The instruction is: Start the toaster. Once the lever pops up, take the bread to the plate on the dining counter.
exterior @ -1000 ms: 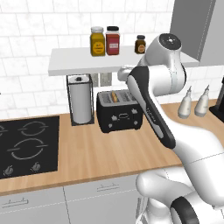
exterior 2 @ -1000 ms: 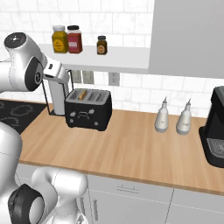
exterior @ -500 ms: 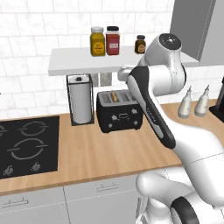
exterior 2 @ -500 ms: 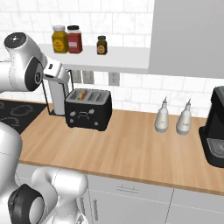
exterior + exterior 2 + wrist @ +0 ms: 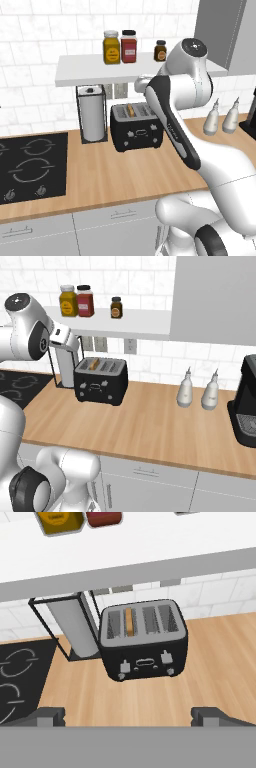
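Note:
The black toaster [image 5: 136, 131] [image 5: 100, 381] [image 5: 144, 641] stands on the wood worktop under a white shelf. The bread [image 5: 130, 110] [image 5: 93, 363] [image 5: 129, 621], a tan slice, sits upright in the second slot from the left. Small white knobs mark the toaster's front. My gripper [image 5: 129, 714] hangs open and empty above and in front of the toaster, well apart from it, looking down at its top and front. The hand sits up near the shelf's edge. The plate and the dining counter are out of view.
A paper towel roll in a wire holder [image 5: 92, 112] [image 5: 75, 624] stands just left of the toaster. The shelf [image 5: 120, 70] above carries jars. A black cooktop [image 5: 30, 165] lies left; two bottles [image 5: 197, 392] and a coffee machine [image 5: 246, 401] stand right.

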